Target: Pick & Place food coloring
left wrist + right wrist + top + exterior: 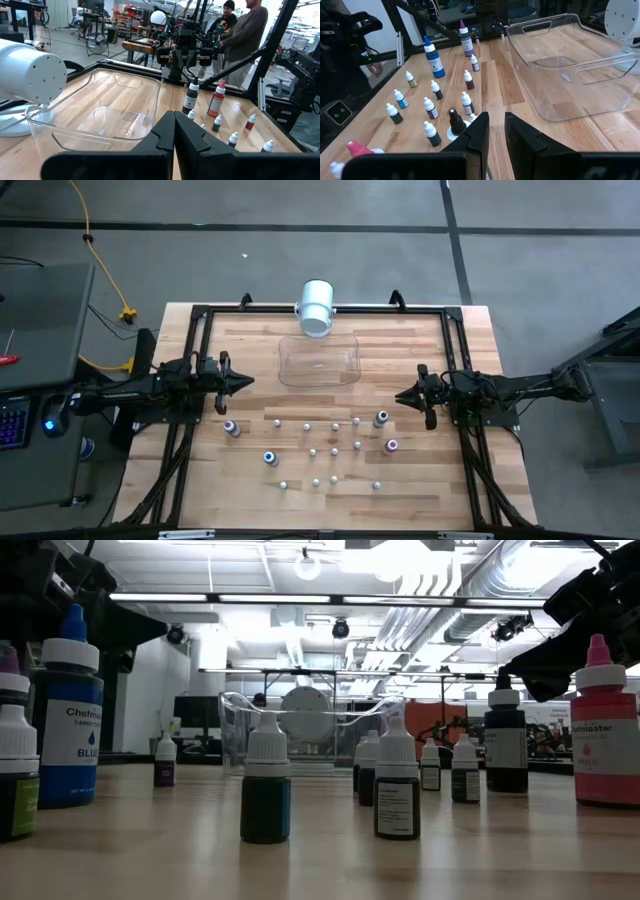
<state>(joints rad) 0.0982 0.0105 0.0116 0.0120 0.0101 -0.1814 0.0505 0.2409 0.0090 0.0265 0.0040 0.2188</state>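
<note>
The food coloring bottles stand upright on their bases, scattered over the near half of the wooden table. Most are tiny, with white caps. Bigger ones are blue, purple, pink and dark. My left gripper hovers at the table's left side, shut, pointing right, above and left of the bottles. My right gripper hovers at the right side, pointing left, with a narrow gap between its fingers. The nearest bottles stand just ahead of it. Neither gripper touches anything.
A clear plastic tub sits on the far middle of the table, between the two grippers. A big white cylinder lies behind it at the far edge. A black frame runs round the tabletop. Two people stand beyond the table's right side.
</note>
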